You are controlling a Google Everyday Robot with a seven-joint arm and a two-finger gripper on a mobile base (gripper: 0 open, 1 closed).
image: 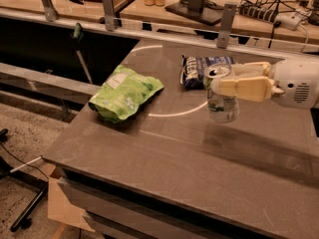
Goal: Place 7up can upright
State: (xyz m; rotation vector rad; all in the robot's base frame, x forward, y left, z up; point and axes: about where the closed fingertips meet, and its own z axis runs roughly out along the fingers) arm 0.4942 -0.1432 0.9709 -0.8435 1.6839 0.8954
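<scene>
The 7up can (pixel 222 106) is silver-white with green markings, and its pull-tab top faces up. It is held upright over the table's middle right, with its base still well above the surface. My gripper (pixel 220 81) reaches in from the right. Its cream fingers (pixel 244 88) are closed around the can's upper half, one in front and one behind. The white arm housing (pixel 299 83) is at the right edge.
A green chip bag (pixel 124 92) lies on the left part of the grey table (pixel 164 153). A dark blue snack bag (pixel 197 68) lies just behind the can. A rail with posts and a cluttered wooden bench run behind the table.
</scene>
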